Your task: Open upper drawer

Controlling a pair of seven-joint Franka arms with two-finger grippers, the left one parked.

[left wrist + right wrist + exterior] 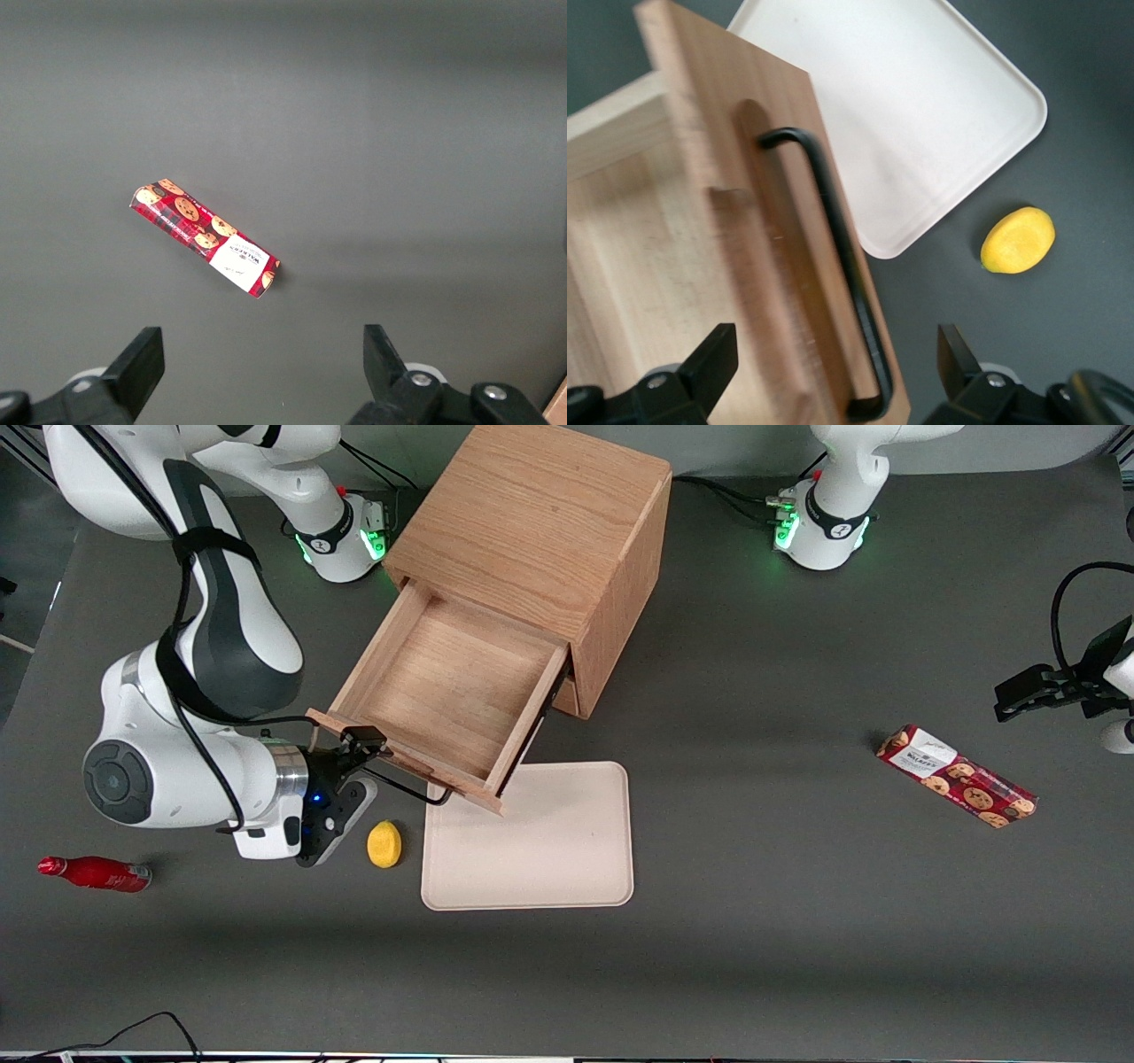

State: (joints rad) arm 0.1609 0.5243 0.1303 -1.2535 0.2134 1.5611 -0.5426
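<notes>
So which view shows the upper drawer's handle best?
The right wrist view: the handle runs close and unobstructed between the open end effector fingers. The front view shows it partly hidden by that end effector; the left wrist view misses it.

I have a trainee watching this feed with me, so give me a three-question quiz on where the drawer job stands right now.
1. True or false: the upper drawer is pulled well out of the cabinet, and nothing lies inside it.
2. Multiple choice: the gripper has its fingers (a) shut on the bar handle, (b) open, one on each side of the drawer front and handle, (c) open above the lemon.
3. Which thing lies on the table partly under the opened drawer's front?

Key
1. True.
2. b.
3. The beige tray; the lemon lies beside it, toward the working arm's end.
</notes>
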